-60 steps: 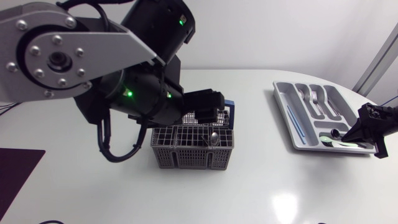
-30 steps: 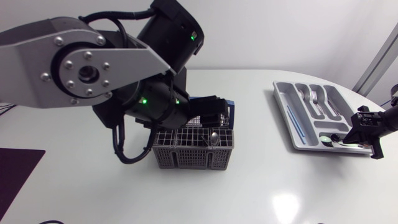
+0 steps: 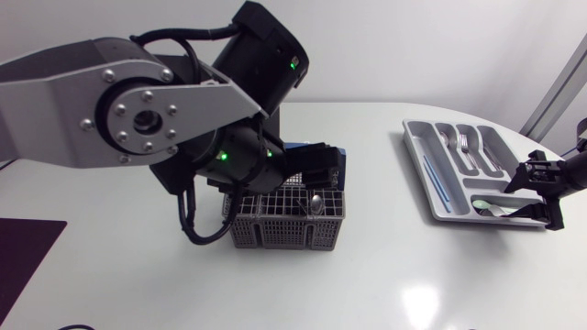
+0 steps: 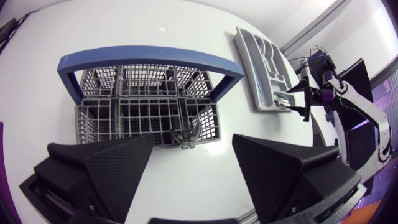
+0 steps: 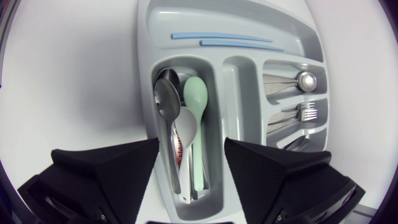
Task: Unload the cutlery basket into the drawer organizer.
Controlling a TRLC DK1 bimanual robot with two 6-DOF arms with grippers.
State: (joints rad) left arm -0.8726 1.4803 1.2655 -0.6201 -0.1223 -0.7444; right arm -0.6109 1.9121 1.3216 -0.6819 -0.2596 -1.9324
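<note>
Withdrawing my right gripper [image 3: 538, 194] from the drawer organizer [image 3: 417, 147], I am leaving its fingers spread wide and holding nothing. A second ago they were reaching into the organizer's nearest compartment; now they are hanging over it, one on each side. Beneath and ahead of the open fingers, in the right wrist view, four spoons are lying in that compartment: a mint-green spoon [image 5: 195, 102], a white spoon [image 5: 185, 127] and two steel spoons [image 5: 166, 102], bowls pointing away from the gripper. Forks [image 5: 305, 112] are resting in compartments off to one side of it.

Meanwhile my left arm is swinging further across the cutlery basket [image 3: 275, 229], and my left gripper [image 4: 194, 146] is hovering above it, jaws wide and empty. The basket is sitting under and just ahead of the fingertips, its blue handle [image 4: 149, 57] arching beyond them. One metal spoon [image 4: 189, 132] is standing in the cell closest to the gap between the fingers, and it is the only piece I am seeing in there.

I am reading this as a delivery just completed on the right and the next pick being lined up on the left. The descent is calling for the fingers to straddle that spoon without catching the grid wall or the handle.
</note>
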